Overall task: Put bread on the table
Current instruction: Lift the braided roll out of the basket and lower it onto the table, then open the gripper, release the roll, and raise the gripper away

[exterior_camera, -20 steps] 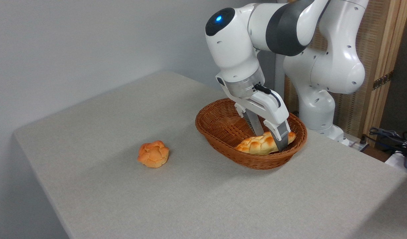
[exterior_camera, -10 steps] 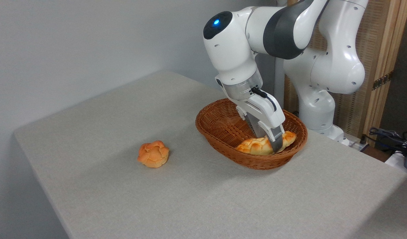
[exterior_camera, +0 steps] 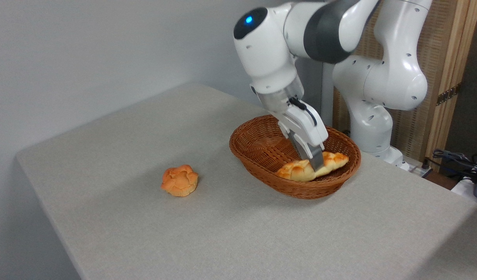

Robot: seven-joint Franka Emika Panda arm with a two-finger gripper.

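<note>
The long braided bread (exterior_camera: 294, 171) lies in the right half of the brown wicker basket (exterior_camera: 238, 149), its right end tilted up toward the rim. My gripper (exterior_camera: 312, 163) reaches down into the basket and is shut on the bread near its middle, one finger in front of the loaf and the other behind it. The grey cloth-covered table (exterior_camera: 223, 225) carries the basket at its back right.
A small round orange bun (exterior_camera: 179, 180) sits on the table left of the basket. The robot's white base (exterior_camera: 372, 128) stands behind the basket. Cables and gear (exterior_camera: 462, 163) lie off the right edge.
The gripper has barely moved along the loaf and its fingers have closed on it. The bread's right end has risen slightly.
</note>
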